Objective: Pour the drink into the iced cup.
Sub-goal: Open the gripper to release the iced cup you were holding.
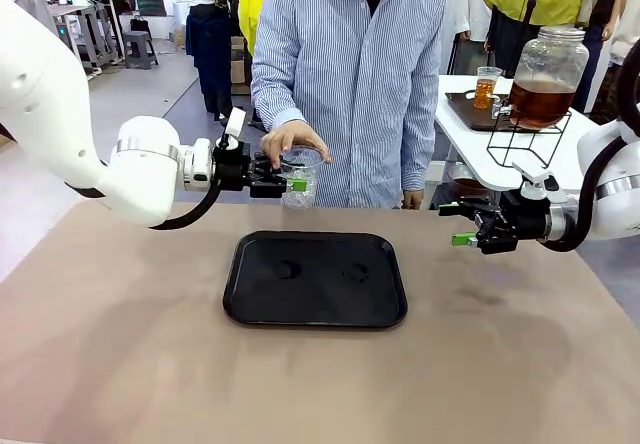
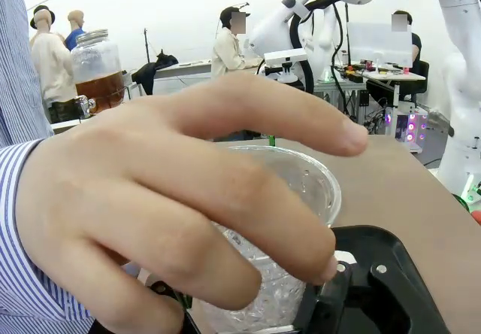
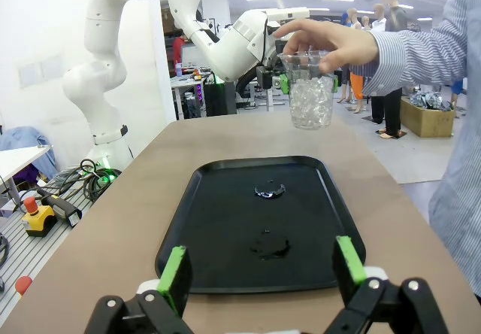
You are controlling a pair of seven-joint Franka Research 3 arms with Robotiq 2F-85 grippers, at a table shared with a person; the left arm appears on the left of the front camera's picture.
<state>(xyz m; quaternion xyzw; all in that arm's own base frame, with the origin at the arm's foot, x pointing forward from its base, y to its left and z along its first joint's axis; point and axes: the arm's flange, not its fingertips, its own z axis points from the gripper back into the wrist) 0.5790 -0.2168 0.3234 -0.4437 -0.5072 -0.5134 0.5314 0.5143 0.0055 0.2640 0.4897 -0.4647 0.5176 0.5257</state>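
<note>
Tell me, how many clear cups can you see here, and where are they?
2. The iced cup is held above the table's far edge by the person's hand, with the left gripper at it. A cup of drink stands on the side table by the jar.

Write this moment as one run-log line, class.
stage: cup handover | iced cup: held from above by person's hand, left hand at it, grip unclear | right hand: open, empty | tray: bare
</note>
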